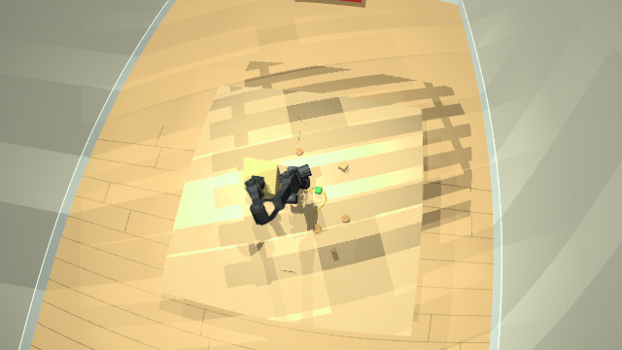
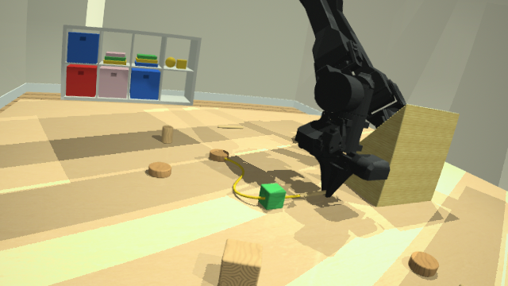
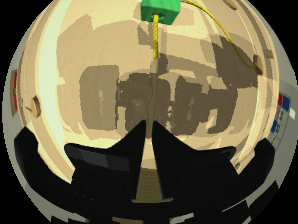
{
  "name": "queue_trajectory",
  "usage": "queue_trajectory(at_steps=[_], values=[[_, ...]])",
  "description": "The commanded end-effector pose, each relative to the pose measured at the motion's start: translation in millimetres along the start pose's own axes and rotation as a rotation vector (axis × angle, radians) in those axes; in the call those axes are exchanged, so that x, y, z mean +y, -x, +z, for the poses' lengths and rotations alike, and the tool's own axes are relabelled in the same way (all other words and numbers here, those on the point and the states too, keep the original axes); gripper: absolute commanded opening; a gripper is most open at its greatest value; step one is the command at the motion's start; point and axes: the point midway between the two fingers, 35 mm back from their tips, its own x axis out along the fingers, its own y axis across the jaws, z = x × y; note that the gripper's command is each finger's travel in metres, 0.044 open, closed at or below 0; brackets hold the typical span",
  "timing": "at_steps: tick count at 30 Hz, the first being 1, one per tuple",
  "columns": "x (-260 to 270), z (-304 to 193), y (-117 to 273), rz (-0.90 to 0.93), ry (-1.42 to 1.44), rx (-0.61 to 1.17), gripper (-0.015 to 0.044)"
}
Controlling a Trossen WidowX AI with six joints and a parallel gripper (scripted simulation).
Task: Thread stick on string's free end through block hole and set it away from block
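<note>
A green block (image 1: 318, 190) (image 2: 272, 196) (image 3: 161, 10) stands on the table. The yellow string (image 1: 325, 200) (image 2: 243, 175) (image 3: 227, 32) runs from the round wooden button (image 1: 317, 228) (image 2: 218, 155) (image 3: 257, 64) to one side of the block and comes out at the opposite side. There it ends in the thin wooden stick (image 2: 315, 194) (image 3: 153, 92), low over the table and clear of the block. My gripper (image 2: 328, 195) (image 3: 148, 124) is shut on the stick near its far end. Whether the stick touches the table cannot be told. The hole's inside is hidden.
A large yellowish wooden block (image 1: 259, 175) (image 2: 421, 155) stands close beside the arm. Loose discs (image 1: 345, 219) (image 2: 424, 264), a small wooden block (image 1: 343, 166) (image 2: 242, 262), an upright peg (image 1: 333, 251) (image 2: 167, 134) and a loose stick (image 1: 288, 270) (image 2: 230, 127) lie around.
</note>
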Motion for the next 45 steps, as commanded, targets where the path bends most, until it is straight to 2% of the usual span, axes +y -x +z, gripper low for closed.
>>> queue_trajectory(at_steps=[1,12,20,26,33,39,42,45], values=[[0,-2,-3,0.004,-0.004,0.011,0.0000],[0,-2,-3,0.004,-0.004,0.011,0.0000],[1,2,8,0.000,0.001,-0.001,0.0210],[-4,6,79,-0.023,0.005,-0.008,0.0210],[-4,5,81,-0.024,0.005,-0.008,0.0210],[-3,7,76,-0.022,0.009,-0.013,0.0368],[-3,8,96,-0.021,0.007,-0.012,0.0440],[-3,8,106,-0.021,0.006,-0.011,0.0440]])
